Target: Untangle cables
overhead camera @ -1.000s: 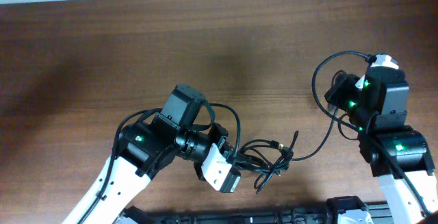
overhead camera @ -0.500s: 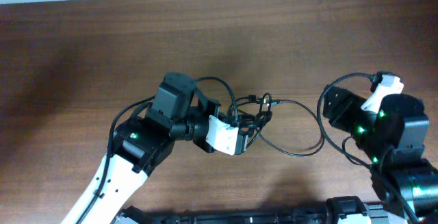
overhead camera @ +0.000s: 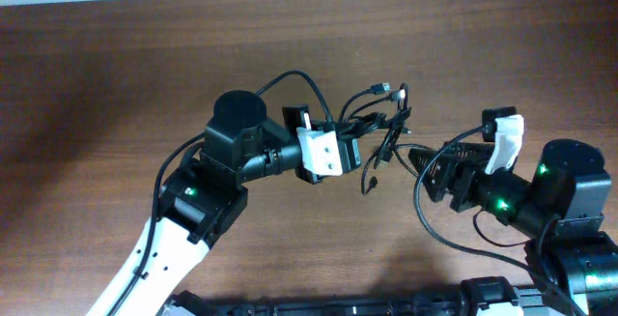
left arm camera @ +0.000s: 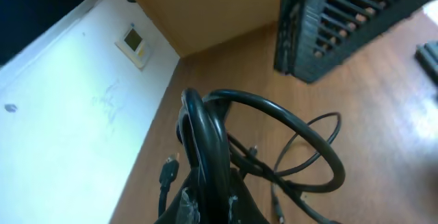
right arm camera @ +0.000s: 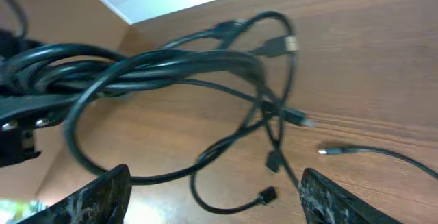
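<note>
The cables are bunched in one tangle over the middle of the wooden table, between my two arms. My left arm reaches in from the lower left and my right arm from the lower right. The left gripper is clenched on the bundle, with loops spilling past its tip. The right gripper faces the tangle, its fingers spread wide and gripping nothing. Thin loose ends trail off, one ending in a silver-tipped plug.
</note>
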You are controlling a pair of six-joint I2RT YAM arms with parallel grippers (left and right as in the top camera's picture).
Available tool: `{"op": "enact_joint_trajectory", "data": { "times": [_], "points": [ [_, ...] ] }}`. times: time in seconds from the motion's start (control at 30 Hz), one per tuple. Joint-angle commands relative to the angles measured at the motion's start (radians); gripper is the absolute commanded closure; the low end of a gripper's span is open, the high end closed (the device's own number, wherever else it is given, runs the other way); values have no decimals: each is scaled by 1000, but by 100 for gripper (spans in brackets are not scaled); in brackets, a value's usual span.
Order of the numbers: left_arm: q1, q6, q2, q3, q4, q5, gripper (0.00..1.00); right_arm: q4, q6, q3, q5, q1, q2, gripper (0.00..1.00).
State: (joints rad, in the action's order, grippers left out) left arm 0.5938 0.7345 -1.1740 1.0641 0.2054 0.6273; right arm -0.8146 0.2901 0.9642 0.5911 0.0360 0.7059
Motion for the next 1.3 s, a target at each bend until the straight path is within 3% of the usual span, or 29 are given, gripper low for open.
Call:
{"op": "enact_joint_trajectory", "data": {
  "times": [0.0, 0.17, 0.33, 0.4, 0.57, 0.83, 0.97, 1.07, 1.27],
  "points": [
    [61, -73, -27, 10, -32, 11, 100, 3, -111, 12, 133, -4, -3, 22],
    [125, -138, -54, 10, -79, -187, 100, 3, -129, 12, 211, -4, -3, 22],
    [159, -148, -55, 10, -106, -209, 100, 0, -129, 12, 178, -4, -3, 26],
    [170, -148, -55, 10, -106, -206, 100, -23, -114, 12, 74, -4, -3, 26],
    [200, -148, -55, 10, -96, -202, 100, -132, 80, 12, -363, -4, -3, 26],
    [200, -148, -55, 10, -60, -201, 100, -164, 90, 12, -562, -4, -3, 26],
    [200, -146, -55, 10, -24, -177, 100, -143, 89, 12, -565, -4, -3, 26],
    [200, -122, -55, 10, -25, -82, 100, -83, 81, 12, -486, -4, -3, 26],
    [202, -83, -55, 10, -24, 74, 100, -26, -74, 12, -347, -4, -1, 27]
  ]
}}
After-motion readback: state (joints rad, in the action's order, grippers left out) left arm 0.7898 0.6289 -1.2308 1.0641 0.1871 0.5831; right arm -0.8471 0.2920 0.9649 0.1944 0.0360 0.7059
